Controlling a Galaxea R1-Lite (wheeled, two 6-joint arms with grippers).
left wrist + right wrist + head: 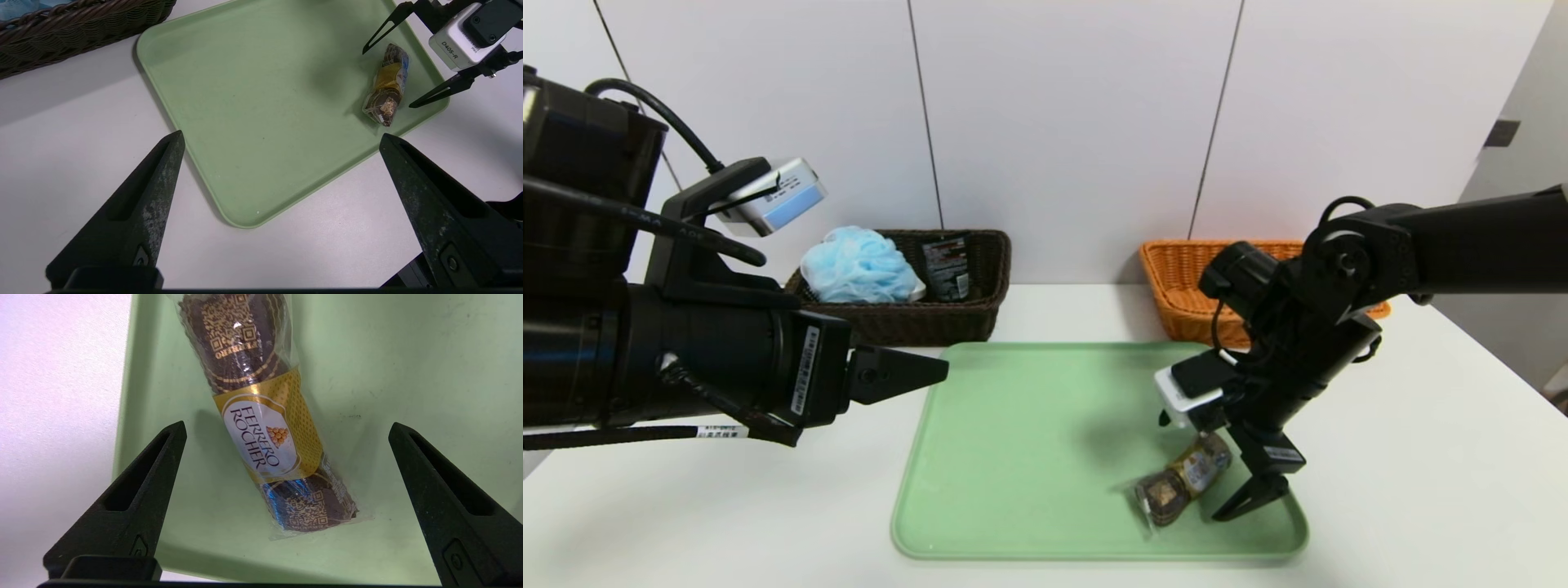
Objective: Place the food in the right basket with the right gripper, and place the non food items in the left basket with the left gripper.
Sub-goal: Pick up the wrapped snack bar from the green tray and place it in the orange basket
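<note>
The chocolate pack (1183, 488) lay near the tray's (1013, 457) right front corner. The right gripper (286, 457) hung just above it, jaws spread wide and grasping nothing. The left gripper (282, 143) hovered released over the tabletop (1421, 457) beside the dark basket (931, 318).

Right end effector (286, 433) pitched steeply downward, gaping; left end effector (282, 143) raised, agape.

White table (1421, 457): green tray (1013, 457), brown basket (947, 322), orange basket (1176, 286).
</note>
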